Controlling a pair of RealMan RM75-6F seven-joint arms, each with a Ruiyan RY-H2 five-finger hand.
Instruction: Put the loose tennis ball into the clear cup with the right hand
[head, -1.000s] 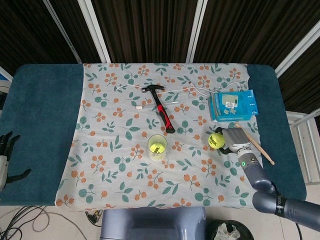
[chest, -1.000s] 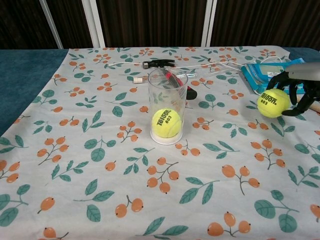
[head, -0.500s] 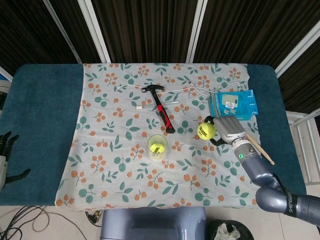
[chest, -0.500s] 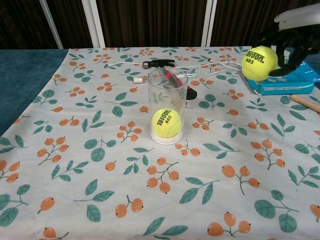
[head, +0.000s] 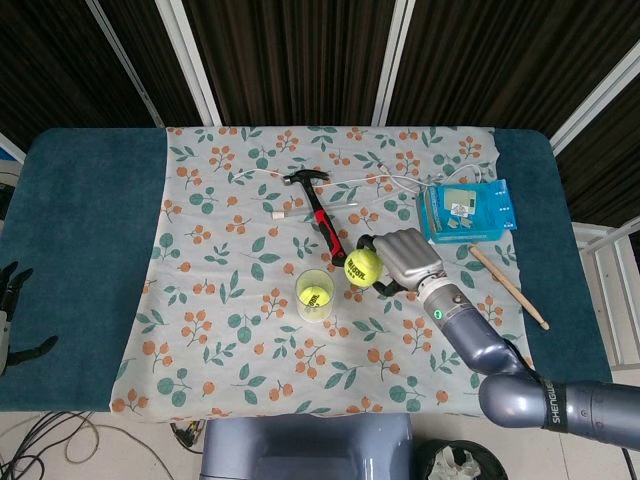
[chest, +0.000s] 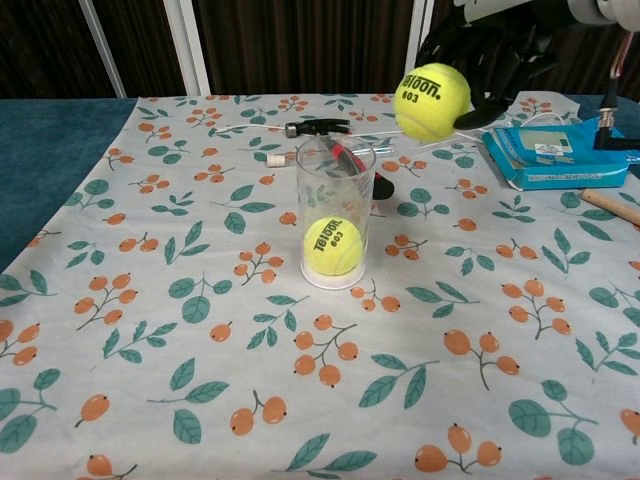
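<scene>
Ball (chest: 432, 101) now nearer cup (chest: 335, 210)

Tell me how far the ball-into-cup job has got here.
Pickup is done: the right hand holds the tennis ball in the air, right of the clear cup, which already contains another ball. Left: bring it over the rim and release.

The right hand (chest: 505, 50) held a tennis ball (chest: 432, 101) in the air, right of the clear cup (chest: 334, 215). A second ball (chest: 332, 246) sat inside the cup
</scene>
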